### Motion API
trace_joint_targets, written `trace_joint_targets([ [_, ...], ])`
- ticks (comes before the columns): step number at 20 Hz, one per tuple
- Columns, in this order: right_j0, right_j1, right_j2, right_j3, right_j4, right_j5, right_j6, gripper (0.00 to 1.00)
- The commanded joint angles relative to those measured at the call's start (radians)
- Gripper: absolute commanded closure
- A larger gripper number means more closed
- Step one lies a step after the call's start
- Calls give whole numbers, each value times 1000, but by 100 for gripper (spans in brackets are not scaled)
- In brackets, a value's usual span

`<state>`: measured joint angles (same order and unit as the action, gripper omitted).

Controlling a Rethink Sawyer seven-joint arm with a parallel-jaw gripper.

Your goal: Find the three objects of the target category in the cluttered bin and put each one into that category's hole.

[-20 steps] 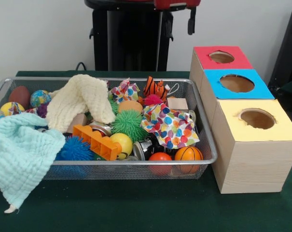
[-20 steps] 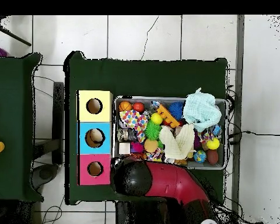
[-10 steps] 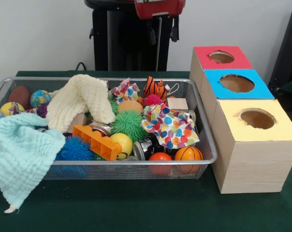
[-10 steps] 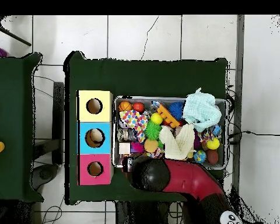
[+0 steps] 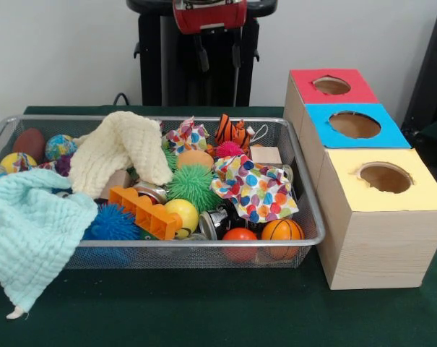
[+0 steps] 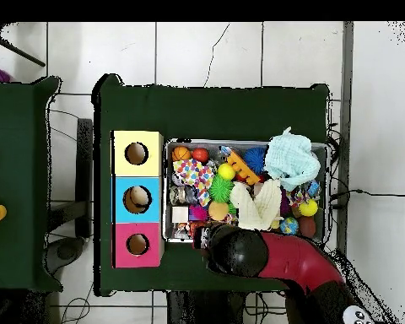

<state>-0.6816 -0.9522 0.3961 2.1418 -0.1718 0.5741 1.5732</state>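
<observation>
A wire mesh bin [image 5: 310, 210] [image 6: 326, 169] is crammed with toys and cloths. In it I see a cream cloth [image 5: 124, 148], a mint cloth [image 5: 30, 231] draped over the front left rim, a polka-dot cloth [image 5: 256, 189], a green spiky ball [image 5: 192, 185], an orange brick [image 5: 144, 212], a basketball [image 5: 282, 230] and a tiger-striped toy [image 5: 231, 131]. Beside the bin stand three boxes with round holes, topped red [image 5: 332, 86], blue [image 5: 355, 125] and yellow [image 5: 386, 178]. My gripper [image 5: 218, 59] hangs open and empty, high above the bin's back edge. From overhead the arm's black head [image 6: 237, 251] hides it.
Among the other toys are a blue spiky ball [image 5: 112, 224], a yellow ball [image 5: 183, 215], an orange ball [image 5: 240, 236], a wooden block [image 5: 266, 155] and a brown ball [image 5: 29, 143]. Something tan lies inside the blue hole [image 6: 137, 199]. Green cloth covers the table [image 5: 204, 311].
The arm has swung left in the front view, from near the red box to above the bin's back edge. Nothing in the bin has moved.
</observation>
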Motion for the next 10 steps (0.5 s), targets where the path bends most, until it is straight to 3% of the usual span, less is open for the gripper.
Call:
trace_joint_targets([
  [1,-29,57,115,-77,-74,110,-156,0],
  [10,20,76,166,-144,-111,139,-131,0],
])
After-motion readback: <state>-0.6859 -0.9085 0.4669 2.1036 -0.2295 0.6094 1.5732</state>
